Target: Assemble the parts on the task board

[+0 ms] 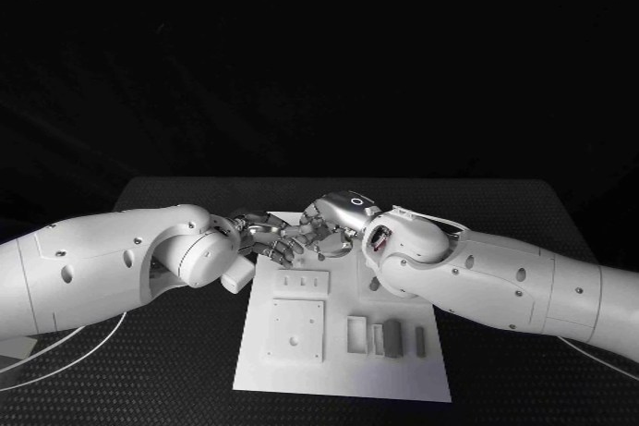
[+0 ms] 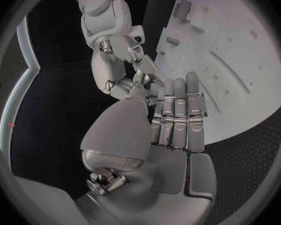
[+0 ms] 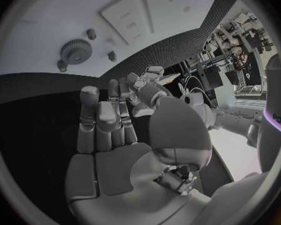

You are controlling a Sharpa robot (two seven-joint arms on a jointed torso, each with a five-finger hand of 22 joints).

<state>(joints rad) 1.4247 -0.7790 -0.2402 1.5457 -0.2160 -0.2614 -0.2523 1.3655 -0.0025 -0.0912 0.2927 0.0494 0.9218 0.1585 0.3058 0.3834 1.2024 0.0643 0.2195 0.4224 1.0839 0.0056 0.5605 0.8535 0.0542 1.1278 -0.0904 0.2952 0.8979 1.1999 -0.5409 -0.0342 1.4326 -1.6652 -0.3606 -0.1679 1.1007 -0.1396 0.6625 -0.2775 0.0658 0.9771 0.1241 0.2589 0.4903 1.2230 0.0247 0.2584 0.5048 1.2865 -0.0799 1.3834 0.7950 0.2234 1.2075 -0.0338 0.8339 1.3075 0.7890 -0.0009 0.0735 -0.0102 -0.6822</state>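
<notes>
Board (image 1: 400, 375) lies white at mid-table on the black table (image 1: 174, 389), its near edge toward me and its far edge under my two hands. My left hand (image 1: 271, 241) and right hand (image 1: 324, 232) meet fingertip to fingertip over that far edge, just above the board; open table lies to either side and beyond. Parts: a few upright grey pieces (image 1: 386, 337) stand in the near right portion, well apart from both hands, beside a square plate (image 1: 295, 331) and a slotted plate (image 1: 302, 282). Left wrist view shows my left fingers (image 2: 178, 116) straight and together, touching the right fingers; whether anything is pinched between them I cannot tell. Right wrist view adds a gear (image 3: 75, 50) on the board with small pegs near it, hidden under my hands in the head view.
</notes>
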